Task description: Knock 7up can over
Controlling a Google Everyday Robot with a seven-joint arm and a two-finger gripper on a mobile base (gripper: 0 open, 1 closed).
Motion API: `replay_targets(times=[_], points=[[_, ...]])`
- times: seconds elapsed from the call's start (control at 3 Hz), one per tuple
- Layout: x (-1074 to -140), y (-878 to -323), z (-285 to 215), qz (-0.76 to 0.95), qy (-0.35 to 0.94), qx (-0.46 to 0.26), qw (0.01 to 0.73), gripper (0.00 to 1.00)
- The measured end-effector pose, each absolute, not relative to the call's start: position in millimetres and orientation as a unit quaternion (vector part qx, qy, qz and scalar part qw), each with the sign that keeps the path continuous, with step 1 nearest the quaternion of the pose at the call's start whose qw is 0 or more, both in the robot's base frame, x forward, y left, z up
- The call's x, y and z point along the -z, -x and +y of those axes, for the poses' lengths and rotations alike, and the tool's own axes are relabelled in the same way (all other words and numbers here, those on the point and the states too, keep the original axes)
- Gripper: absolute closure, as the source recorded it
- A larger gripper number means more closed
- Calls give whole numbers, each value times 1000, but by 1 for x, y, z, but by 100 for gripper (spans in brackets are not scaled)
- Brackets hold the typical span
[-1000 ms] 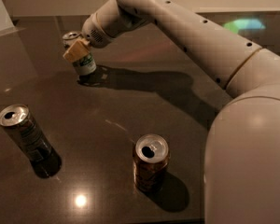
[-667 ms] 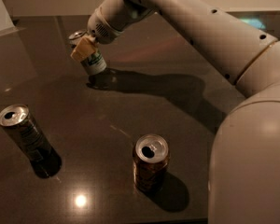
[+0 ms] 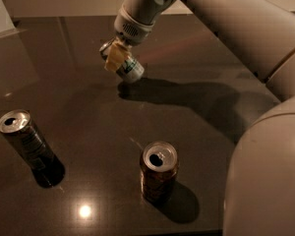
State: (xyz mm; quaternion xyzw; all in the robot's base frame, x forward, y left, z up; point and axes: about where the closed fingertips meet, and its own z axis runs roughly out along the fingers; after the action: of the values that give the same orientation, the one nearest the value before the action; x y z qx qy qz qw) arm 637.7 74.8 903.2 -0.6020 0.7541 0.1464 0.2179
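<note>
The gripper [image 3: 114, 59] is clasping the 7up can [image 3: 130, 69], which is leaning steeply in its jaws, not yet lying flat. The knock is seeming half done, final drop remaining

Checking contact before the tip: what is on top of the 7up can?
The gripper sits over the tilted 7up can, covering the middle of its side; only a bit of rim shows at left.
</note>
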Motion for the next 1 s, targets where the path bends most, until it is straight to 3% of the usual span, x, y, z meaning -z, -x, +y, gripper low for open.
replay_targets(times=[0.33, 1.0], points=[[-891, -622, 45, 752, 628, -107, 168, 100], [-863, -599, 13, 725, 681, -58, 80, 59]])
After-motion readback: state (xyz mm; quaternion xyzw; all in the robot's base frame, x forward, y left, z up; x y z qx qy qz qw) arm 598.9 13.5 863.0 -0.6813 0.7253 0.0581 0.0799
